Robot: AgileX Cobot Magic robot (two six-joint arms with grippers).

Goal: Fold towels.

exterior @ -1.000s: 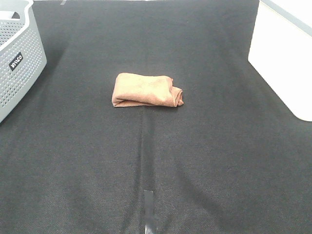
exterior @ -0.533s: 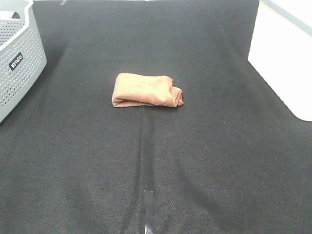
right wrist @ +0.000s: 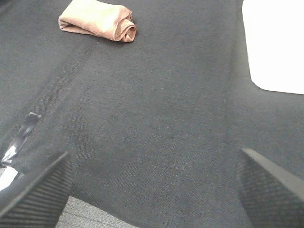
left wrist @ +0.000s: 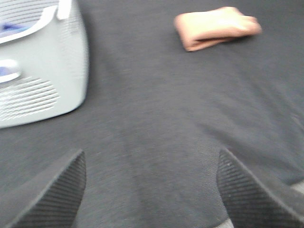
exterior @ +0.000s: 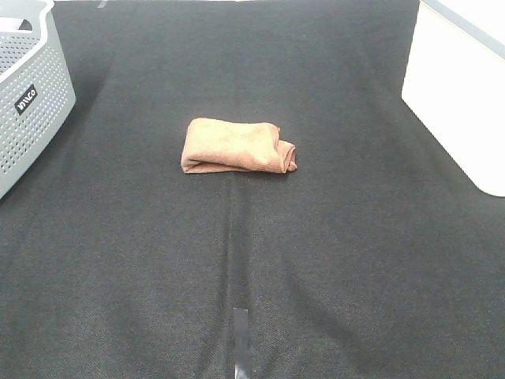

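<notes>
**Mia:** What is on the far left?

**Ben:** A grey basket point(exterior: 28, 95) with lots of little holes. It sits at the left edge of the black cloth point(exterior: 252, 260). From the left claw point(left wrist: 151, 190), it is ahead and off to the left side, not touching it.

**Mia:** Is the left claw holding something?

**Ben:** No. Its two black ribbed fingers point(left wrist: 52, 194) are spread wide apart. Only bare black cloth shows between them.

**Mia:** Where is the towel point(exterior: 237, 146)?

**Ben:** In the middle of the cloth, lying flat. It is reddish-brown and folded up into a small fat bundle. The right end looks a bit rolled and lumpy. It is well ahead of the left claw and a little to the right of it. Nothing touches it.

**Mia:** And from the right claw point(right wrist: 154, 190)?

**Ben:** The towel is far ahead of it and off to the left. A small strip of shiny tape point(exterior: 240, 332) lies on the cloth, close to that claw on its left side.

**Mia:** Is the right claw shut?

**Ben:** No, it is wide open too, with nothing in it.

**Mia:** What is on the far right?

**Ben:** A big white box point(exterior: 465, 95). It is ahead of the right claw, off to its right.
</notes>
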